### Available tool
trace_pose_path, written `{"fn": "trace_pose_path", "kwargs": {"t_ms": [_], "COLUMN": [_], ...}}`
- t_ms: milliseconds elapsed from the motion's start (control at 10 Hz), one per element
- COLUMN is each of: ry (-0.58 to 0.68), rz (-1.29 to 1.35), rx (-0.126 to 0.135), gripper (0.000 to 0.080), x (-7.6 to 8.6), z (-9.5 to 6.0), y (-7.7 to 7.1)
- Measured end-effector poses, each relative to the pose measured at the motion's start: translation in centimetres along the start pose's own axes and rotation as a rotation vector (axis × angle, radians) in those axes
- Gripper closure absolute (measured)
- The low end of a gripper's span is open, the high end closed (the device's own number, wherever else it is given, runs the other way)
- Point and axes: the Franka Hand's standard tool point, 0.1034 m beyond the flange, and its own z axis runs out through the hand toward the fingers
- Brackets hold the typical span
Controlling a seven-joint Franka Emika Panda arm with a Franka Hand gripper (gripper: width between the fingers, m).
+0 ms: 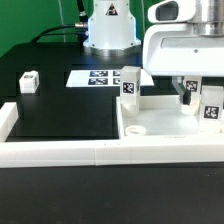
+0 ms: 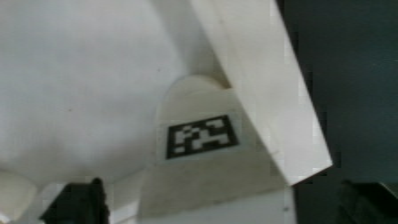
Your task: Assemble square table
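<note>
So counting what's on the black table [image 1: 60,110]: one big white square table top [image 1: 165,127], tray-like with raised walls, sitting on the exterior view's right, pushed up against the long white border wall [image 1: 60,152] that runs along the near edge. I can see one round socket [image 1: 135,130] in its near corner.

Leg blocks: I count three that I'm sure of. One small leg block [image 1: 29,81] sits alone on the table, well off to the exterior view's left. A second leg block [image 1: 130,84] stands upright at the far wall of the top with its tag facing the camera. A third leg block [image 1: 211,104] stands at the right side of the top, between the gripper's fingers. A fourth I can't make out.

One marker board [image 1: 95,77] lies flat further back, in front of the robot's base [image 1: 108,30].

The arm comes down from above on the right, wrist pointing straight down over the top, with the gripper [image 1: 189,92] low inside the tray. The fingers [image 2: 75,203] are spread wide and they've got a leg block between them, not gripped yet. From the wrist view you mostly get white plastic: a leg block with a tag [image 2: 203,137] on it, right between the fingers
</note>
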Motion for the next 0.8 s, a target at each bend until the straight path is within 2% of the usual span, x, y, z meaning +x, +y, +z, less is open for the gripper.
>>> {"fn": "trace_pose_path", "kwargs": {"t_ms": [200, 400, 800], "ry": [0.0, -0.004, -0.005], "rz": [0.018, 0.18, 0.439], "rx": [0.0, 0.005, 0.003], "gripper": [0.0158, 0.0509, 0.0507], "x": [-0.01, -0.11, -0.08], "z": [0.01, 0.04, 0.08], "y": [0.0, -0.07, 0.1]}}
